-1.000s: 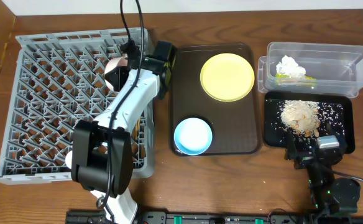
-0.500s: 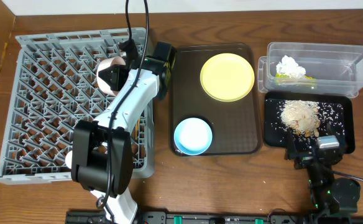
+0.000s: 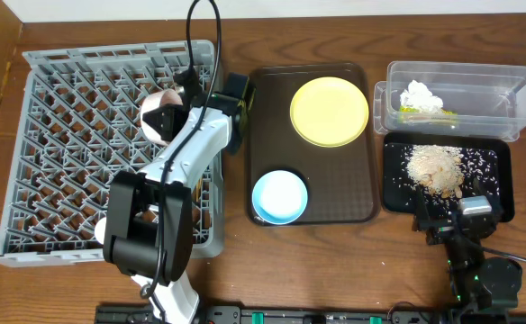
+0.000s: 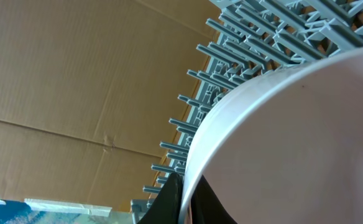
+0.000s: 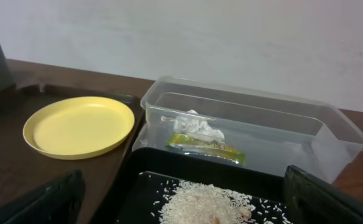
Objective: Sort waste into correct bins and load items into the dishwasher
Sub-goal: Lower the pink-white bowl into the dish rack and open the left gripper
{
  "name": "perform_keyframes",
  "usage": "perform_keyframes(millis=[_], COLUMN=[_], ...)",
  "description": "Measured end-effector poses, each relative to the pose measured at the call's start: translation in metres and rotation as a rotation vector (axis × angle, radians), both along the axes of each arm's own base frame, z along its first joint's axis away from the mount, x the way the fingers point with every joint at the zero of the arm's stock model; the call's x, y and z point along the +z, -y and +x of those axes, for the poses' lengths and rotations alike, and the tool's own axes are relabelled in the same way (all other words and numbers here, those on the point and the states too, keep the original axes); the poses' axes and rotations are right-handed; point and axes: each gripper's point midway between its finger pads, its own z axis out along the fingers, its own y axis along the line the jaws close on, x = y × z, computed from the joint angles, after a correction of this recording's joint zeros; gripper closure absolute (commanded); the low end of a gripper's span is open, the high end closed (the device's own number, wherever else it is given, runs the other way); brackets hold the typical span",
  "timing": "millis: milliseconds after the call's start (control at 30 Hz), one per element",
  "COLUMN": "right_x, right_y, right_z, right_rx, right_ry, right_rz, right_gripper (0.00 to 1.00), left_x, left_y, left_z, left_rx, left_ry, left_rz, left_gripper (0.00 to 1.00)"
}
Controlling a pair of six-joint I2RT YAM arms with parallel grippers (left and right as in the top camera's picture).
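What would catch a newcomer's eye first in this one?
The left fingers pinch the rim of a white vessel above the grey rack, at left. A pale-yellow plate and light-blue bowl sit on the brown tray mid-table, and a rice heap lies in the black tray at right.

You have free rack (image 3: pixel 65 135) floor on its left half, but pegs (image 3: pixel 83 99) stand all over, so it's top-down only. L arm (image 3: pixel 186 148) lies across the rack's right side w/ white bowl (image 3: pixel 158 112) at its tip. Brown tray (image 3: pixel 267 126): bare strip btwn yellow plate (image 3: pixel 330 111) & blue bowl (image 3: pixel 279 196). Clear tub (image 3: pixel 484 90) walls stand just behind black tray (image 3: pixel 398 193).
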Motion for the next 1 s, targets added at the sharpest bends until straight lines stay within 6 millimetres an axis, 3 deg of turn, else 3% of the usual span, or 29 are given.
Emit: perform_keyframes(millis=[167,367,400,500,567,900,1000], right_x=[0.000,0.000,0.000,0.000,0.000,0.000,0.000], right_y=[0.000,0.000,0.000,0.000,0.000,0.000,0.000], right_z=[0.000,0.000,0.000,0.000,0.000,0.000,0.000], right_rx=[0.000,0.000,0.000,0.000,0.000,0.000,0.000], right_ry=[0.000,0.000,0.000,0.000,0.000,0.000,0.000], right_rz=[0.000,0.000,0.000,0.000,0.000,0.000,0.000], right_gripper=[0.01,0.01,0.01,0.01,0.01,0.01,0.01], left_x=[0.000,-0.002,-0.003,-0.006,-0.012,-0.062,-0.060], left_y=[0.008,0.039,0.042,0.050,0.056,0.081,0.096], left_z=[0.001,0.001,0.000,-0.001,-0.002,-0.021,-0.029], left_rx=[-0.021,-0.106,-0.116,-0.137,-0.150,-0.149,-0.163], left_ry=[-0.006,-0.038,-0.041,-0.054,-0.074,-0.215,-0.248], left_rz=[0.001,0.008,0.010,-0.001,-0.029,-0.340,-0.445], left_gripper=[0.91,0.87,0.83,0.50,0.42,0.41,0.38])
